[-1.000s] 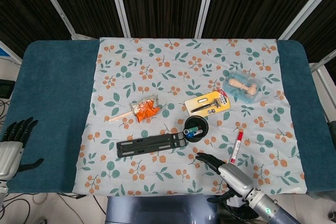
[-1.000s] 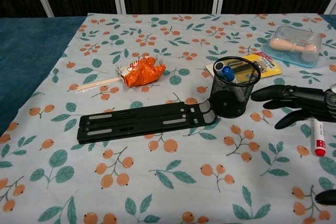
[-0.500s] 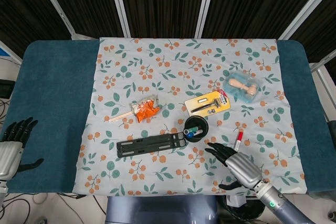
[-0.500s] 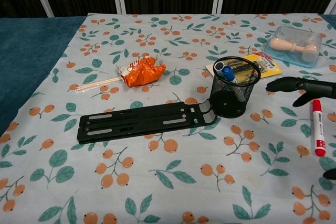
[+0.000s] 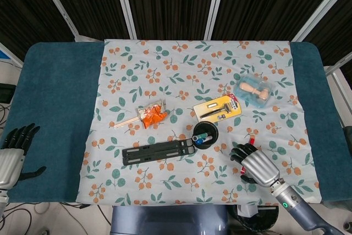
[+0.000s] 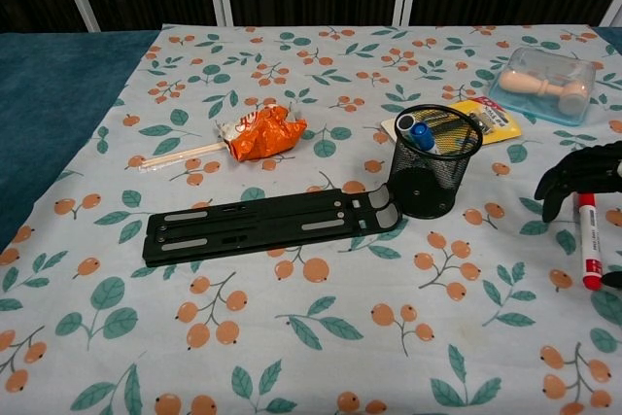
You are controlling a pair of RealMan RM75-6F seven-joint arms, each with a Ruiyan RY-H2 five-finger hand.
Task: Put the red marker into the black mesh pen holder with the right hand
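Your right hand [image 5: 257, 163] sits over the red marker [image 6: 587, 243], its dark fingers [image 6: 569, 177] curled down around the marker's upper end. From the chest view you cannot tell whether they actually grip it or only cage it; the marker lies flat on the cloth [image 5: 181, 75], its red cap pointing away from you. From the head view the hand's pale metallic back hides most of the marker.

The holder [image 6: 431, 159] stands upright just left of that hand, a round black wire-mesh cup. Inside it you have a blue-capped pen [image 6: 419, 134] and at least one other pen leaning against the wall. Touching its base on the left, a long flat black plastic bracket [image 6: 262, 224] with slots lies across the cloth.

Behind the holder lies a yellow card pack [image 5: 218, 107] with a razor on it. Farther right, a clear plastic box [image 6: 546, 84] with rounded corners holds a pale wooden piece. A crumpled orange wrapper [image 6: 260, 133] lies to the left, with a thin pale stick [image 6: 181, 155] beside it.

The cloth is a smooth print of orange berries and green leaves, spread over a teal, felt-like worktop [image 5: 52, 92].

Your left hand [image 5: 12, 155] is at the near-left edge of the worktop, fingers spread, holding nothing.
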